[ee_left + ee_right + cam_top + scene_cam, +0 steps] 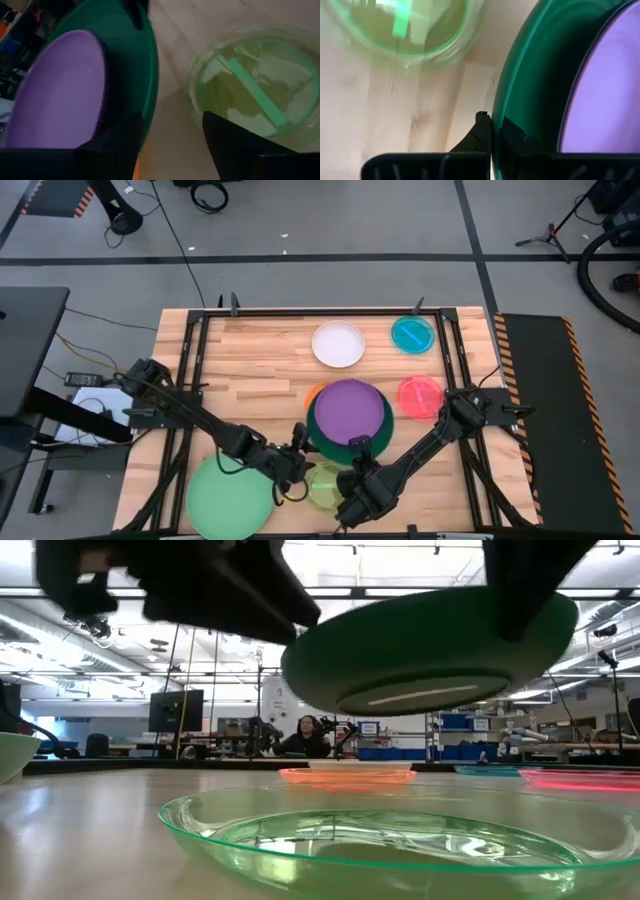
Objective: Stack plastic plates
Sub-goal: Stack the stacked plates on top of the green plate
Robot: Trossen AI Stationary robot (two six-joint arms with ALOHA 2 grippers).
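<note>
Right gripper (pixel 490 131): clamped on near rim of dark green plate (pixel 385 435), fingers pinched on its thin edge.
Dark green plate: lifted off the table, seen hanging in the air in the low view, tilted slightly; purple plate (pixel 349 408) nested inside it.
Left gripper (pixel 170 142): fingers apart, holding nothing, just beside the dark green plate's rim, between it and the lime plate (pixel 326 484).
Handling: likely light, stiff plastic; smooth and probably slippery at the rim; purple plate loose inside, so could slide if tilted further; best grip at the rim edge, kept level.
Lime plate: flat on the table, right under the lifted pair's near edge; translucent, easy to nudge.
Orange plate (pixel 314 393): peeking from under the dark green one on its left side; whether touching, cannot tell.
Light green plate (pixel 229 497): near left corner, partly under the left arm.
White plate (pixel 338 343), teal plate (pixel 412 333): far side, well apart.
Pink plate (pixel 419 395): just beside the dark green plate, right.
In the way: left arm close by; lime plate below.
</note>
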